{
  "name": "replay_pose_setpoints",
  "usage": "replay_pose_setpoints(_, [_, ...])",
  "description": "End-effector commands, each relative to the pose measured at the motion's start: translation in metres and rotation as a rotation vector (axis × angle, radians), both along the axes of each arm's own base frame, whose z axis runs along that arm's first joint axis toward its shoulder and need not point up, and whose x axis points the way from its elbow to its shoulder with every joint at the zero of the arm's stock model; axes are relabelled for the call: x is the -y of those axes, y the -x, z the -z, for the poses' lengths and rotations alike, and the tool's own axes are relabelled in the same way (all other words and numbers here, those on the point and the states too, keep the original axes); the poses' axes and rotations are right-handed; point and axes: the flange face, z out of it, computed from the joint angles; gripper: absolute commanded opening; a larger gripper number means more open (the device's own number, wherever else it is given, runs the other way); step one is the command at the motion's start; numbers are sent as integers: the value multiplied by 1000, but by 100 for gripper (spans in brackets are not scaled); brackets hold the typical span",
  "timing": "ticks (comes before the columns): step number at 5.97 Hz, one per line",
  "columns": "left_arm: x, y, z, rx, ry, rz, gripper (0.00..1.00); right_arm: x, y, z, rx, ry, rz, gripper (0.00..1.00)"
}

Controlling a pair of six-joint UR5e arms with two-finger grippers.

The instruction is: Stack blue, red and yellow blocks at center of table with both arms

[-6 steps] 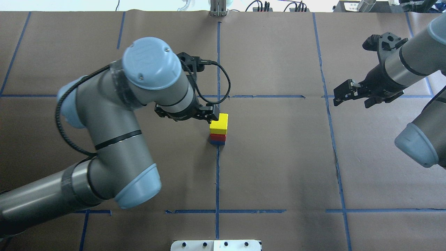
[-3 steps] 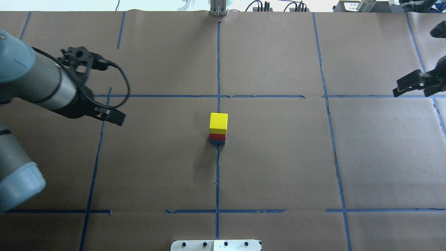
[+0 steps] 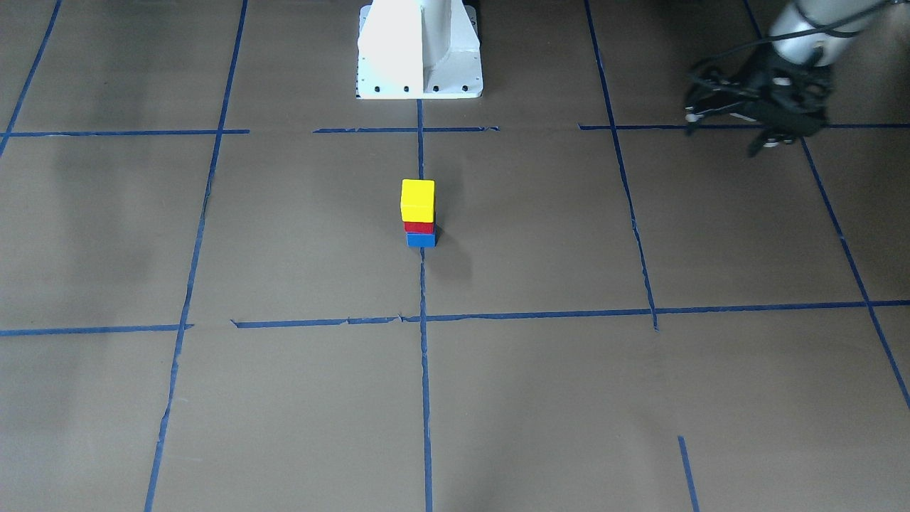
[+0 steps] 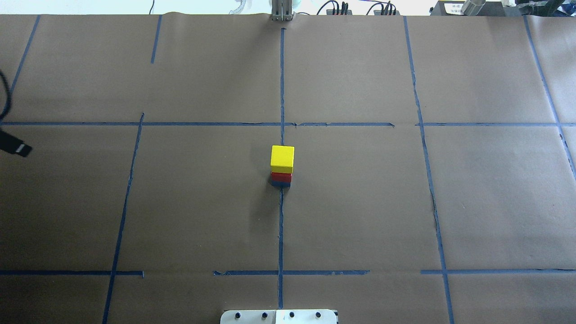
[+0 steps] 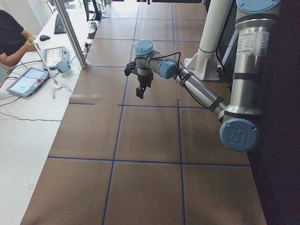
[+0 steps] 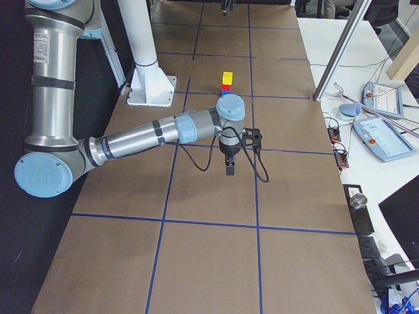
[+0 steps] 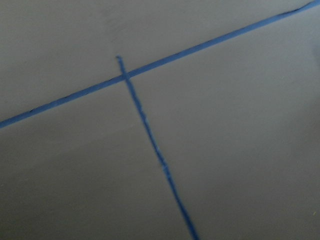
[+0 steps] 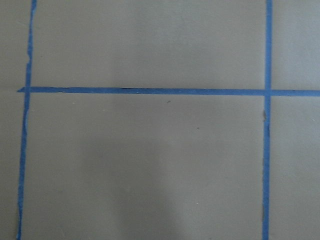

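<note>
- Brown paper covers the table [image 3: 213,235] in the front-facing view. The yellow block [image 3: 417,199] sits on the red block [image 3: 419,227], which sits on the blue block [image 3: 421,240], upright on the centre line. The left gripper [image 3: 746,114] hangs well apart, too blurred to tell its finger gap.
- Overhead view: the left arm, at the stack a second ago, has withdrawn to the edge, and the right arm has left the frame. The stack stands unaided, so the task reads as complete.
- Right side view: the right gripper [image 6: 229,165] hovers over bare paper. I cannot tell whether its fingers are apart or together.
- Wrist views: blue tape [image 7: 150,135] and paper only.
</note>
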Motion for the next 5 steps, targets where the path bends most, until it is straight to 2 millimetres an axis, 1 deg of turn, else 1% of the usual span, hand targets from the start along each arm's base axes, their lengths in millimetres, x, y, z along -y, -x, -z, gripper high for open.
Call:
replay_pose_setpoints(1, [-19, 73, -93, 9, 48, -21, 100, -23, -27, -49, -19, 12, 40, 100])
replay_pose_setpoints(2, [-8, 92, -144, 26, 111, 4, 100, -34, -42, -78, -27, -6, 89, 100])
replay_pose_setpoints(3, [-9, 121, -156, 18, 124, 60, 100, -37, -54, -99, -12, -13, 107, 100])
replay_pose_setpoints(4, [-8, 134, -189, 22, 180, 84, 100, -36, -55, -103, -12, -24, 124, 100])
replay_pose_setpoints(5, [-11, 143, -215, 23, 234, 107, 100, -29, -54, -103, -12, -26, 126, 100])
